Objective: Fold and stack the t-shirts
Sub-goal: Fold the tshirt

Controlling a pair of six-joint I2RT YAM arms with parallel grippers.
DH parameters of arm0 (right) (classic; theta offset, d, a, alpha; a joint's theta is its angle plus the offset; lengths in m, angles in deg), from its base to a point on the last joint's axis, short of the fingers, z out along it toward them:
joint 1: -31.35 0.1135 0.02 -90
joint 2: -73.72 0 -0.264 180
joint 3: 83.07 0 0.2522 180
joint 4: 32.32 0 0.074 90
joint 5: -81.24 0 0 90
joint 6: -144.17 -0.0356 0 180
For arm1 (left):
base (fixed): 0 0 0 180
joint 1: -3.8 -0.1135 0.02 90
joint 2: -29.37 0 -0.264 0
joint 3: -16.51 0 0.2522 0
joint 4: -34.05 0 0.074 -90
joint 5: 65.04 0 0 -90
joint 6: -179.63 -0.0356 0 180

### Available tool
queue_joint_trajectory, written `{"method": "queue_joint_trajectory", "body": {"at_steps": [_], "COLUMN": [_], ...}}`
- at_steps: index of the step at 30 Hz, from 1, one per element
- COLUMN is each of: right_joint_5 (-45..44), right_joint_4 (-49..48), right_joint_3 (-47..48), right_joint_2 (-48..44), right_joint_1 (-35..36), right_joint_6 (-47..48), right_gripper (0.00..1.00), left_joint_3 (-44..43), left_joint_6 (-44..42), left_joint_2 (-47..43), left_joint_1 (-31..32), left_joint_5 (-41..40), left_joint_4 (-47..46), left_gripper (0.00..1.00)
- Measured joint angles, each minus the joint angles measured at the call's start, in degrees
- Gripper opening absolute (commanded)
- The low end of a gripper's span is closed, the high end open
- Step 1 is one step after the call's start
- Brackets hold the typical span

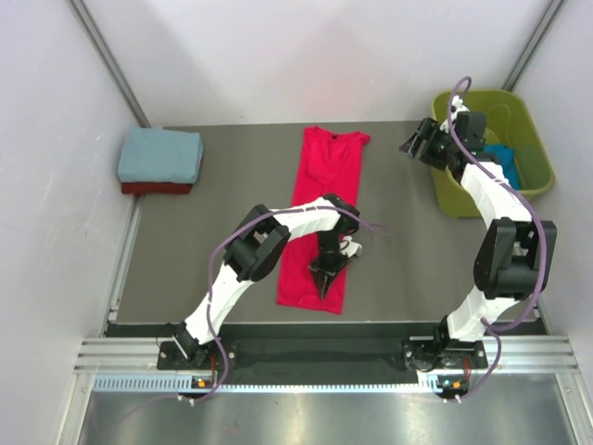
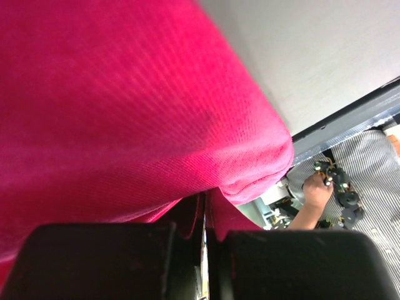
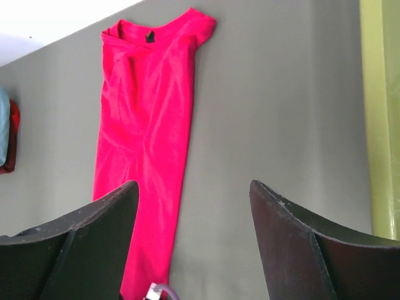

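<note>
left end effector (image 1: 324, 281) clamped on bright red t-shirt (image 1: 320, 185) hem; thin pinch may slip mid-fold. right end effector (image 1: 417, 144) open, empty.

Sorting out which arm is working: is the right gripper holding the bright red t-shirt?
No: the right gripper has its fingers spread with nothing between them, clear of the bright red t-shirt.
</note>
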Motion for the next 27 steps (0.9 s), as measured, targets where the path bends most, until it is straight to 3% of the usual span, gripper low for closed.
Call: {"method": "queue_joint_trajectory", "body": {"at_steps": [14, 20, 27], "right_joint_5": [-0.02, 0.0, 0.17], "right_joint_4": [0.35, 0.9, 1.75], "right_joint_3": [-4.11, -7.58, -11.37], "right_joint_2": [-4.5, -6.95, -10.1], "right_joint_1": [-1.97, -3.48, -4.76], "right_joint_6": [0.63, 1.05, 1.07], "right_gripper": [0.72, 0.72, 0.72], "left_joint_3": [-9.49, -12.59, -2.32], "left_joint_6": [-0.72, -2.08, -4.87], "left_joint_2": [4.11, 3.89, -4.24], "left_joint_1": [1.7, 2.01, 1.86], "left_joint_5": [-0.68, -1.31, -2.71], "left_joint_4": [2.73, -1.53, -12.61], "left_gripper": [0.0, 0.0, 0.0]}}
